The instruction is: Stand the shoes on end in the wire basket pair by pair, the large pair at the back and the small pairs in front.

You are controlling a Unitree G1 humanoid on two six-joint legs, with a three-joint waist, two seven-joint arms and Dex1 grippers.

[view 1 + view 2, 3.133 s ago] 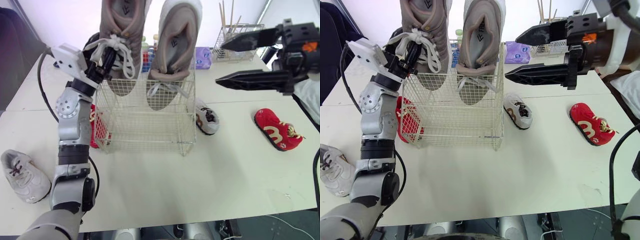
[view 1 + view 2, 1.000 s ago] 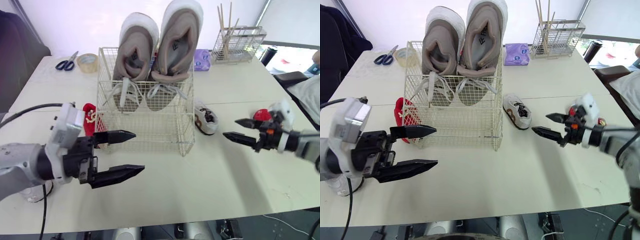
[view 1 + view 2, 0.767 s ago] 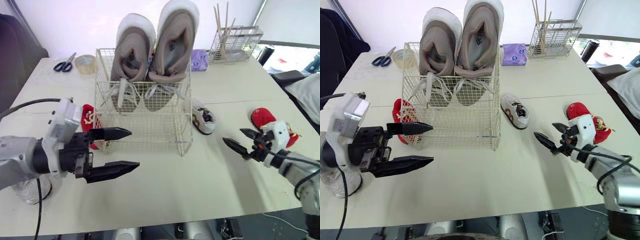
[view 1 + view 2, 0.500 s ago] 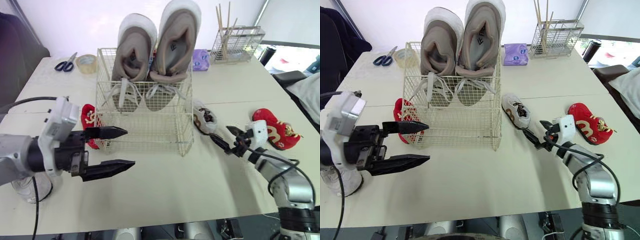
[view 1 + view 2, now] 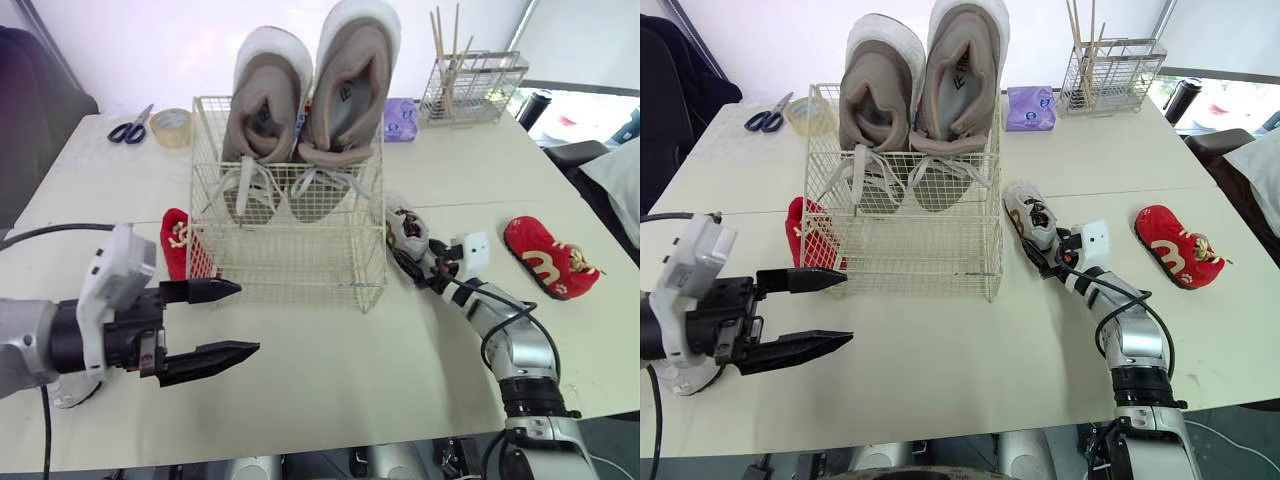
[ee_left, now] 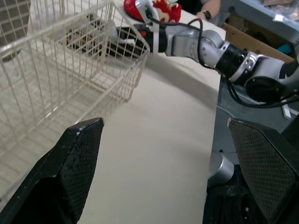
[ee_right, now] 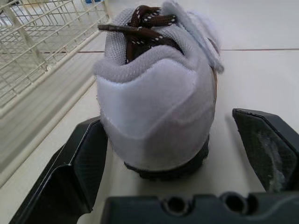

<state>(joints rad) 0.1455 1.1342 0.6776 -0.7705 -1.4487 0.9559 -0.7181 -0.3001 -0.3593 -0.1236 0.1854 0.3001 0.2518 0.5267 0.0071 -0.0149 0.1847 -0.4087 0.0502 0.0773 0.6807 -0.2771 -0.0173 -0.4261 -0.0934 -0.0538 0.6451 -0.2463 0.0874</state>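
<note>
The wire basket (image 5: pixel 290 250) stands mid-table with the large grey pair (image 5: pixel 310 110) on end at its back, toes down. A small white shoe (image 7: pixel 156 100) with brown laces lies just right of the basket. My right gripper (image 5: pixel 405 258) is open and straddles that shoe's heel, one finger (image 7: pixel 74 172) close against it and the other apart. One small red shoe (image 5: pixel 545 257) lies farther right, another (image 5: pixel 177 240) against the basket's left side. My left gripper (image 5: pixel 225 320) hangs open and holds nothing, in front of the basket's left corner.
Scissors (image 5: pixel 130 128) and a tape roll (image 5: pixel 172 127) lie at the back left. A purple tissue pack (image 5: pixel 402 118) and a wire rack with sticks (image 5: pixel 470 85) stand at the back right. Open tabletop lies in front of the basket.
My right gripper swept in from the right and now brackets the white shoe's heel. My left gripper let go of the large shoe, dropped and drew back toward me.
</note>
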